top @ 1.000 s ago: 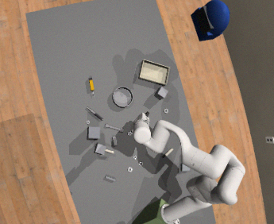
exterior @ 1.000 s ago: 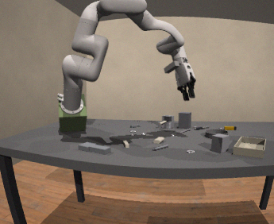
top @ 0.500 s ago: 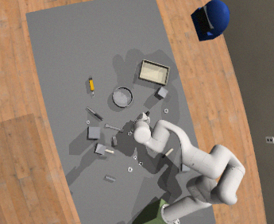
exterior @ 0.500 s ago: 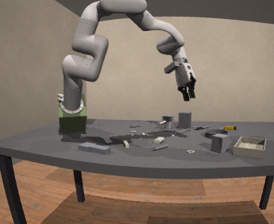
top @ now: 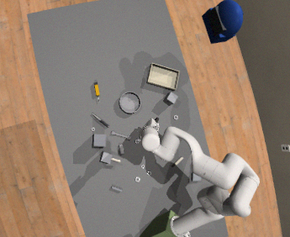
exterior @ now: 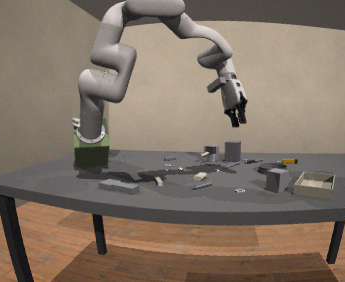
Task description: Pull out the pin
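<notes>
A grey block (top: 106, 158) stands left of the table's middle with a cream pin (top: 116, 160) sticking out of its side. In the exterior view this block (exterior: 211, 151) stands far back, and the pin (exterior: 204, 154) pokes out to its left. My gripper (exterior: 236, 118) hangs high above the table, pointing down, with its fingers partly apart and nothing between them. From above, the gripper (top: 154, 124) is to the right of the pin's block and well apart from it.
A second grey block (top: 99, 140) stands beside the pin's block, and a third (exterior: 277, 180) stands near the cream tray (exterior: 314, 184). A round ring dish (top: 129, 102), a yellow-handled tool (top: 97, 91), loose cream pegs (exterior: 200, 176), washers and bolts lie scattered.
</notes>
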Robot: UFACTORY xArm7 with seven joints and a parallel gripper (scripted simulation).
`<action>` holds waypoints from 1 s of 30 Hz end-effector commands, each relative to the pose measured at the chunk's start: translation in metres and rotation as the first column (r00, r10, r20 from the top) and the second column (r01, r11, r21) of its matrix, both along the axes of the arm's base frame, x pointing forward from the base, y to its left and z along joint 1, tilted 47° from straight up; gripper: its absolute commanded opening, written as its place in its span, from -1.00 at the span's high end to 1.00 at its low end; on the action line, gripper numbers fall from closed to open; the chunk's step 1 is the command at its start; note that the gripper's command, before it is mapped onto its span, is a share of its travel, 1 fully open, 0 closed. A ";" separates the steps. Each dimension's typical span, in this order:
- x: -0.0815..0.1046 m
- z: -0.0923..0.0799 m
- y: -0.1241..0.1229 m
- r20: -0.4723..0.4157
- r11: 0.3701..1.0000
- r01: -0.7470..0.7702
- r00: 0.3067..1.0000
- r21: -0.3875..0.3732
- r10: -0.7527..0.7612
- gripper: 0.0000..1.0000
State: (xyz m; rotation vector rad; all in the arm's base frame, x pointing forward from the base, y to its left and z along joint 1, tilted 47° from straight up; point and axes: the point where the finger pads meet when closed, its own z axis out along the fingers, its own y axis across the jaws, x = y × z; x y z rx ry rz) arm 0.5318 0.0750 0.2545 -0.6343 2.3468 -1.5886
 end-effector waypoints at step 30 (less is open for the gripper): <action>0.002 0.015 -0.003 0.036 1.000 0.007 0.999 -0.003 -0.006 0.15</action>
